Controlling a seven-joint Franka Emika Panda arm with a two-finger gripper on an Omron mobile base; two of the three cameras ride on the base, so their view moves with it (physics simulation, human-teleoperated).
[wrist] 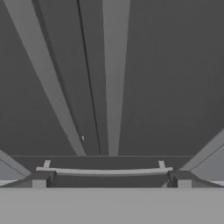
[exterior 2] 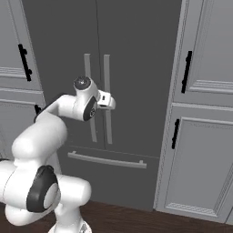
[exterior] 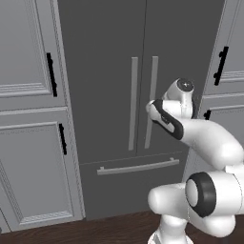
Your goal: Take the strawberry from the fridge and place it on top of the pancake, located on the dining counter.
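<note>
While the gripper (wrist: 111, 179) hangs released before the shut fridge (exterior: 105, 57), its two doors carry two upright handles (exterior: 133, 102), the drawer (exterior: 133, 183) one.

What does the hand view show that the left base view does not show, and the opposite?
The hand view gives the open pincer, its two dark tips apart, aimed along the closed doors. The left base view gives the robot's white arm, the light grey cabinets beside the fridge and the dark wooden floor. Both show the fridge, its two long door handles and the drawer handle.
</note>
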